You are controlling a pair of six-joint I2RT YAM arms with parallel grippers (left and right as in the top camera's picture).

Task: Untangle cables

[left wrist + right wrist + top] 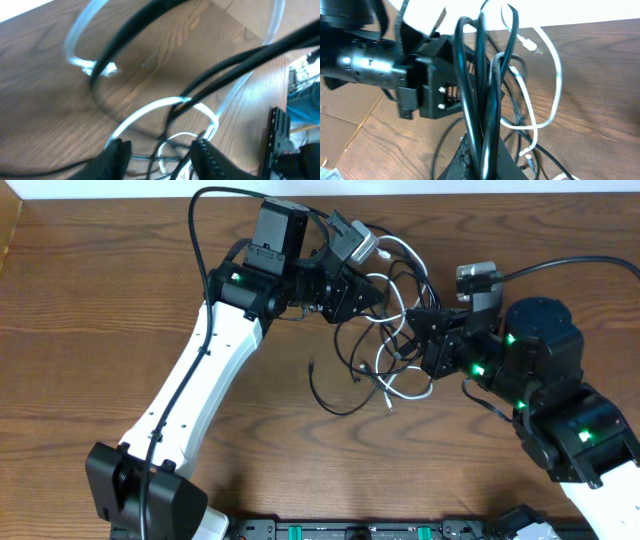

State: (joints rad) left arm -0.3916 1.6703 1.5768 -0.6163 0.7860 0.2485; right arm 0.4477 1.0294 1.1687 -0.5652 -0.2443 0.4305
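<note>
Arms enter the overhead view from two sides, with the work between them. The left arm (190,380), white, runs from seven o'clock up toward twelve, so its left claw (162,150) meets the cables (385,345) from the side opposite its partner. That claw stands partly parted. In its own camera the two fingers (117,157) flank a gap where a white loop and black strands cross, and nothing looks pinched. I judge it is placed there to pick one strand out of a bundle stretched for it.

The cables sit just toward one o'clock of the centre of the table (100,300), a knot of loops partly held up between the two claws. A loose black end (313,366) trails toward seven o'clock of the knot and a white plug (390,406) lies at six, both on the wood.

At three o'clock of the knot, the right claw (480,160) is clamped tight on the black cables (481,85), which rise from its tips in a taut bunch. Holding them up likely spreads the loops so they can be parted. The right arm (545,340) comes in from four o'clock.

Count: two arms, two claws, one white cable (559,80), and what seem to be two black ones, though the knot hides too much to be sure.
</note>
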